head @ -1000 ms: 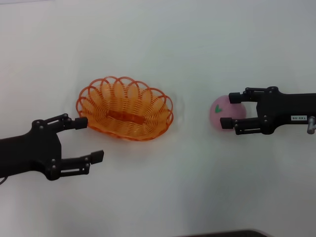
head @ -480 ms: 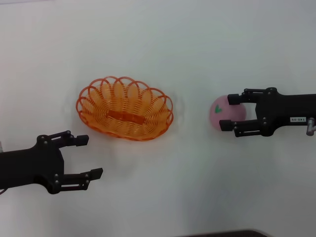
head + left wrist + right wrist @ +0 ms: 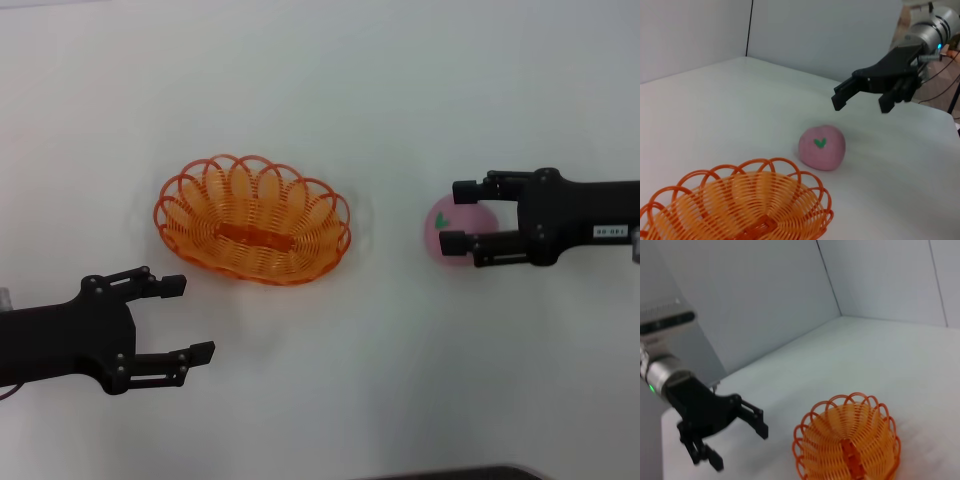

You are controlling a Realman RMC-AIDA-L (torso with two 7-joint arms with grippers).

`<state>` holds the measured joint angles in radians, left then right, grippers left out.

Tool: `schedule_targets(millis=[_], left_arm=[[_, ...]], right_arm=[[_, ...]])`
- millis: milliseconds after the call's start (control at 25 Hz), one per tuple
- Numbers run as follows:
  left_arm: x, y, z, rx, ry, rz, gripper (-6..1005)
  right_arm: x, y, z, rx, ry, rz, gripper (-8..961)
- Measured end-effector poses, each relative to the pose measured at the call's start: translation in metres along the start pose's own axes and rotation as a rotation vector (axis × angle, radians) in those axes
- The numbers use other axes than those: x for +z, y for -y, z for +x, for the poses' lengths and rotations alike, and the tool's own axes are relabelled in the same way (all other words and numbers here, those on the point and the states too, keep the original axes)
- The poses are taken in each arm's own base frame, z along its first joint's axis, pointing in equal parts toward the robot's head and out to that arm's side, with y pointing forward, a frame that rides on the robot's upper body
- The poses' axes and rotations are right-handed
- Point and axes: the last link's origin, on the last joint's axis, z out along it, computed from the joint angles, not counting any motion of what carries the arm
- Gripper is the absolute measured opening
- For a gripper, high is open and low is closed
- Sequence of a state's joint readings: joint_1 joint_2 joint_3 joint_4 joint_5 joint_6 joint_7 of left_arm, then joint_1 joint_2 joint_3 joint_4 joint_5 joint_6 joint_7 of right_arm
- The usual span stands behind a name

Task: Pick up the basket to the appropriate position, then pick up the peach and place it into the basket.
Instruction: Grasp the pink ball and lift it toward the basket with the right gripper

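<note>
The orange wire basket (image 3: 252,220) sits on the white table, left of centre; it also shows in the left wrist view (image 3: 740,205) and the right wrist view (image 3: 847,450). The pink peach (image 3: 443,224) with a green leaf mark lies on the table to the basket's right. My right gripper (image 3: 458,216) is open, with its fingers either side of the peach in the head view. In the left wrist view it (image 3: 862,105) hangs above the peach (image 3: 822,147) without touching it. My left gripper (image 3: 189,318) is open and empty, near and to the left of the basket, apart from its rim.
The white table (image 3: 330,380) carries only the basket and the peach. A dark edge runs along the table's near side (image 3: 450,472). Pale walls stand behind the table in the wrist views.
My left gripper has drawn back from the basket's rim toward the near edge, still open. My right gripper has shifted slightly left over the peach. The basket and the peach have not moved.
</note>
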<state>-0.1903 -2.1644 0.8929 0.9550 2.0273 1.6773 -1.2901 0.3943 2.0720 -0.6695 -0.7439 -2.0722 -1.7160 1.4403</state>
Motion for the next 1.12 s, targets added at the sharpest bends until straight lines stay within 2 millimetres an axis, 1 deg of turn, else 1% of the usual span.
schedule_targets(millis=[80, 280, 400, 520, 720, 880, 1120], left_arm=[[0.0, 0.0, 0.0, -0.001, -0.002, -0.002, 854], [-0.001, 0.0, 0.0, -0.016, -0.009, 0.002, 853], [-0.003, -0.001, 0.001, -0.021, -0.02, -0.001, 854], [-0.004, -0.001, 0.002, -0.02, -0.025, -0.007, 854], [-0.004, -0.002, 0.003, -0.021, -0.03, -0.011, 854], [-0.005, -0.002, 0.003, -0.021, -0.032, -0.01, 854], [-0.005, -0.002, 0.003, -0.029, -0.033, -0.009, 853]], right_arm=[[-0.002, 0.001, -0.008, 0.079, -0.009, -0.02, 822], [-0.004, 0.011, -0.025, 0.34, -0.113, -0.035, 822], [-0.003, 0.012, -0.037, 0.426, -0.173, -0.048, 821], [-0.004, 0.016, -0.049, 0.509, -0.246, 0.002, 821], [-0.005, 0.026, -0.067, 0.579, -0.331, 0.09, 820], [-0.002, 0.031, -0.081, 0.588, -0.405, 0.167, 817], [0.005, 0.035, -0.095, 0.58, -0.503, 0.238, 802]])
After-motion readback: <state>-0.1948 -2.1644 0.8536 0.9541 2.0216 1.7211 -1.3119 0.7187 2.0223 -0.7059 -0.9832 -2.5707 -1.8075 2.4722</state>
